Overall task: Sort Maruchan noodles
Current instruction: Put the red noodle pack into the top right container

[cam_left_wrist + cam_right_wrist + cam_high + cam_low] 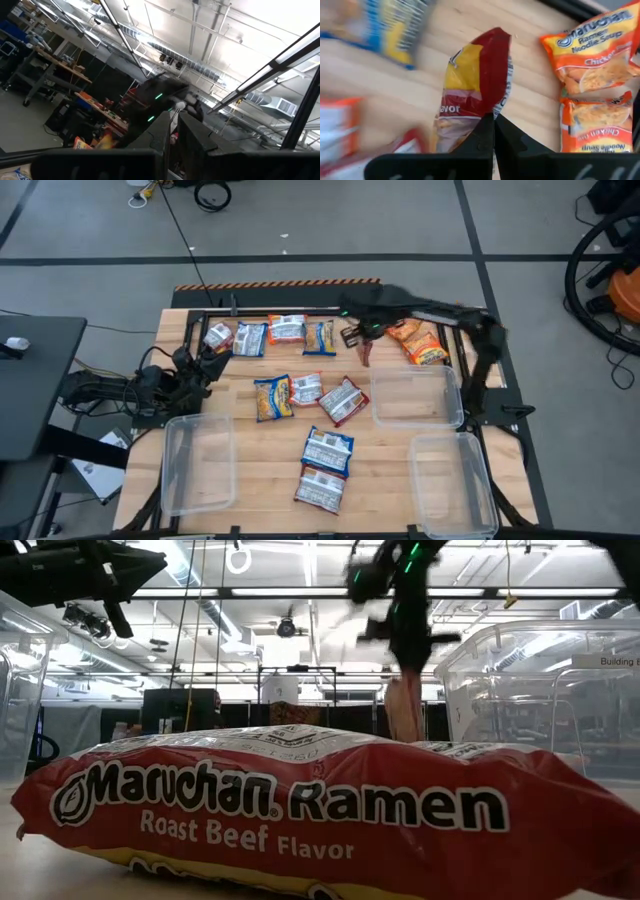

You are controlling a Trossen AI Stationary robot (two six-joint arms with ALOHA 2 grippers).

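Observation:
My right gripper (pixel 362 340) reaches over the table's far side and is shut on a red-and-yellow noodle packet (pixel 472 85), which hangs below it (pixel 405 705). Two orange packets (pixel 592 45) lie on the wood just to its right (pixel 418 340). Several more packets, blue-and-yellow (pixel 273 397) and red-and-white (pixel 343 400), lie flat across the table's middle. A red roast beef packet (pixel 290 805) fills the front of the low view. My left gripper (pixel 173 135) waits slightly open at the table's left edge (pixel 200 362), pointing up and holding nothing. My right gripper pinches the red-and-yellow packet by its sealed end (pixel 496 111) between both fingers (pixel 480 137), coming from above. The packet is lifted clear of the table and hangs down below the fingers, slightly curled.
Three clear plastic bins stand on the table: one at right of centre (pixel 412 418), one near left (pixel 197 500), one near right (pixel 452 520). Two noodle packets lie between the near bins. Cables and a dark stand sit left of the table.

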